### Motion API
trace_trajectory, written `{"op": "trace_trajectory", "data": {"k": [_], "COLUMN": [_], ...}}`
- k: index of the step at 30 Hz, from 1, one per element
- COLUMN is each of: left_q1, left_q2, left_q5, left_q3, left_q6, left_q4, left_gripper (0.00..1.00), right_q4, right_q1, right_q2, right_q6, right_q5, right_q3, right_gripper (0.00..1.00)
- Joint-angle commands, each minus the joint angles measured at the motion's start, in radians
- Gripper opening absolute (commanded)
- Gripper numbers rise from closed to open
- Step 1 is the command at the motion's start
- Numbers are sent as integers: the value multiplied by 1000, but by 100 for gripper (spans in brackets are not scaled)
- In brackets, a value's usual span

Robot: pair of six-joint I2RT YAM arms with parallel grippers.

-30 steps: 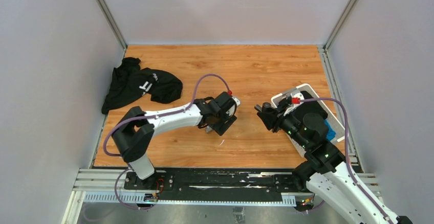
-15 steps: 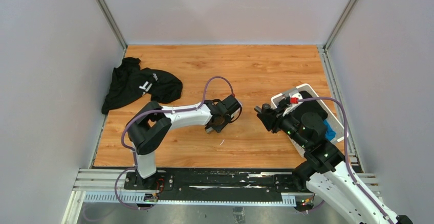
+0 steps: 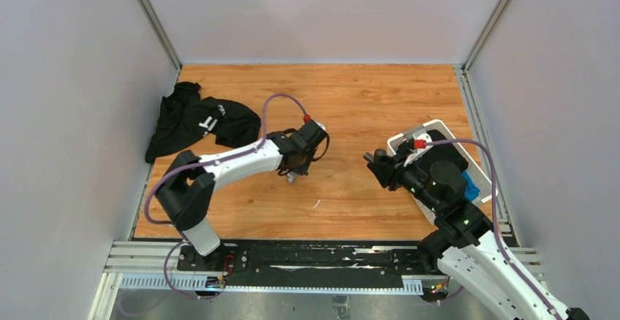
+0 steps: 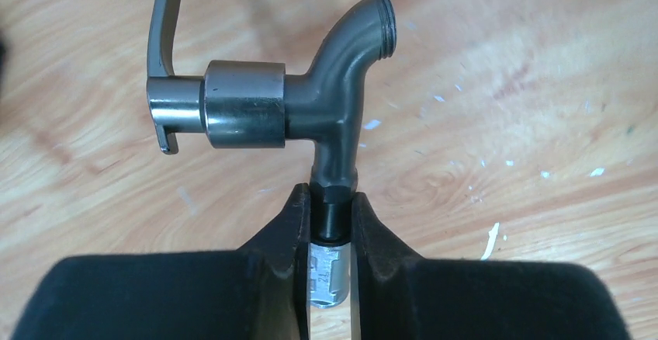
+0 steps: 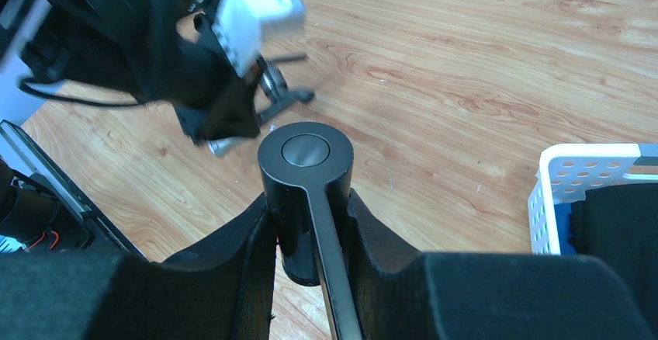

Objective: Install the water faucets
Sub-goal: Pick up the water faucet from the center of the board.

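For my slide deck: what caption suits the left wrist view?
Left gripper shut on the stub of a dark-grey faucet, its lever handle at frame left, wood table behind.

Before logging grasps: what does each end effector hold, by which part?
Left end effector: faucet, by its straight stub. Right end effector: dark cylinder, by its sides.

Wood-grain bench [image 3: 365, 93] is seen w/ a black garment [image 3: 197, 123] laid crumpled at the far-left side. A white basket [image 5: 555, 189] is set at the right edge, well apart. Small white flecks [image 4: 493, 239] are scattered approx. mid-bench.
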Motion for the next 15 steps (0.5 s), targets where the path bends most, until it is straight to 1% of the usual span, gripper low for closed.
{"op": "trace_trajectory", "data": {"k": [1,3,6,10,13,14,15], "left_q1": [50,51,52,52,52,52,52], "left_q2": [-125,-129,-77,37,63,65,66], "left_q5": [-115,-168,-198,-187,-178,-178,-178], "left_q3": [-20,-49,-64,-35,-36,-39,-40], "left_q6": [-232,-298,-341,-350,-357,-358,-354], "left_q4": [-30,-21,-7,-22,-13,-10,-9], "left_gripper": [0,0,0,0,0,1,8], "right_q4": [25,32,33,25,8,5,4], "right_q1": [-11,-11,-11,-10,-11,-11,-11], "right_q2": [-18,-13,-6,-5,-8,-11,-13], "right_q6": [1,4,6,0,-7,-8,-8], "right_q5": [-6,-7,-16,-23,-19,-18,-18], "right_q3": [29,25,31,41,47,47,45], "right_gripper": [0,0,0,0,0,0,0]}}
